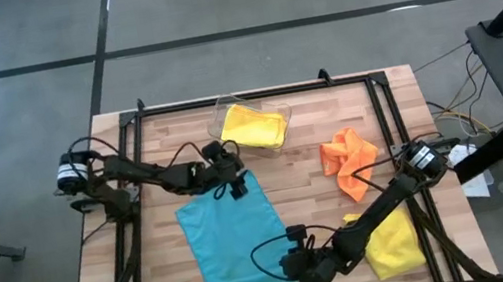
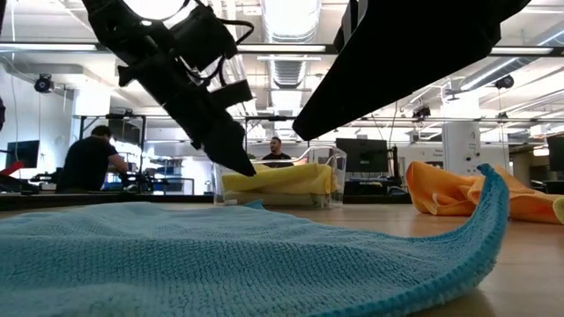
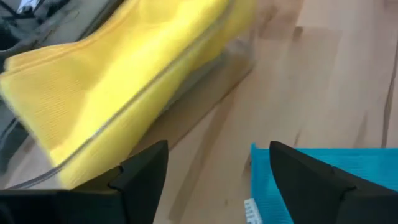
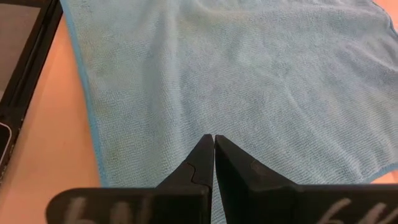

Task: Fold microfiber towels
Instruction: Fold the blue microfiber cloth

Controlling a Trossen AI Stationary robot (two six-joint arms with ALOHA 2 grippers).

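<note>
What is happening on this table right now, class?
A two-armed robot is folding microfiber towels. A light blue towel lies spread flat on the wooden table. The left gripper hangs open at its far corner, holding nothing. The right gripper is shut over the towel's near edge. A yellow towel sits in a clear bin, an orange towel lies crumpled, and another yellow towel lies under the right arm.

Wooden slat counter (image 1: 311,197) carries: light blue towel (image 1: 237,239) spread flat, crumpled orange towel (image 1: 347,156), yellow towel (image 1: 394,240) near right edge, clear bin (image 1: 223,115) holding another yellow towel (image 1: 254,125).
</note>
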